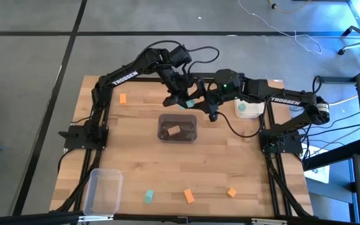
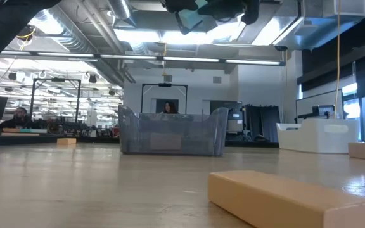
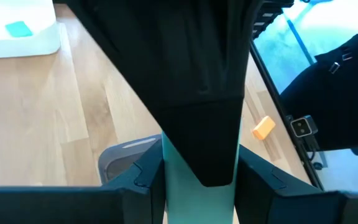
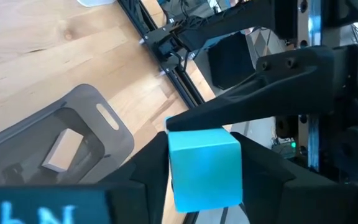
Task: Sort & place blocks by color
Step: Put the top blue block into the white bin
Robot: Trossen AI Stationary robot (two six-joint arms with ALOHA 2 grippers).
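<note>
Teal block (image 4: 204, 168) hung above the dark bin (image 1: 177, 128), clamped in our left gripper (image 1: 181, 100); right gripper (image 1: 197, 100) half-closed around it. We judged it light, rigid, smooth; flat faces grip best.

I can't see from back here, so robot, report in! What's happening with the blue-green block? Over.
Left pincer gripping teal block, up above grey bin. Right pincer at the same block. Nothing in the way. Over.
</note>
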